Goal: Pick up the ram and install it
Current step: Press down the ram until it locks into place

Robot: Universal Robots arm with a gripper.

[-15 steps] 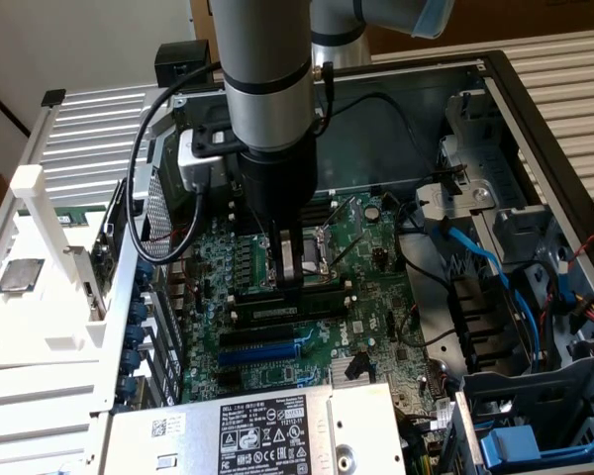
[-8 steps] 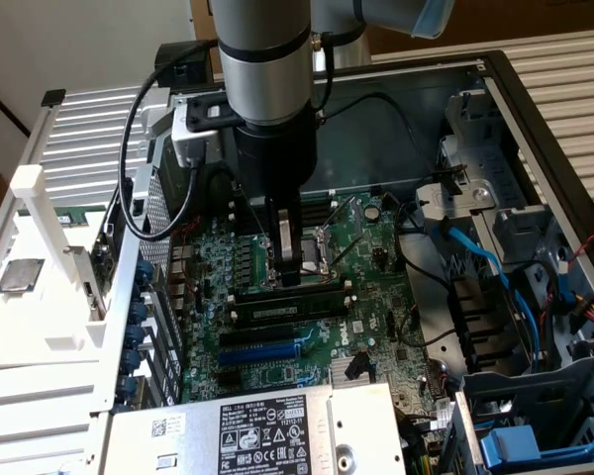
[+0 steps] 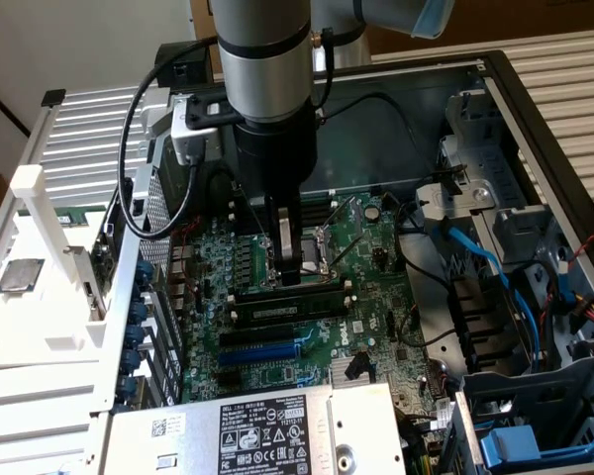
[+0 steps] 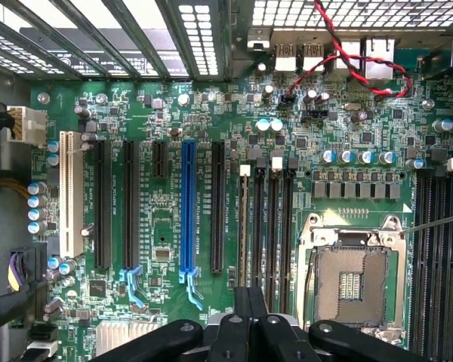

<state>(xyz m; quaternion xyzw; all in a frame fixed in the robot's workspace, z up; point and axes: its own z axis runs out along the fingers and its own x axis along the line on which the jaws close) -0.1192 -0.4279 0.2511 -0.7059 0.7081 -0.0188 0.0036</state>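
Open case: board centre reachable from above; black cable (image 3: 153,148) loops beside the arm, drive cage (image 3: 535,406) and blue cables (image 3: 480,257) crowd the exterior view's right.

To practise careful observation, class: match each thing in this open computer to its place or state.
1 square silver processor chip
2 metal-framed processor socket
3 black robot gripper

A shut, over the black memory slots
B on the white tray
C empty

Pairs: 1-B, 2-C, 3-A
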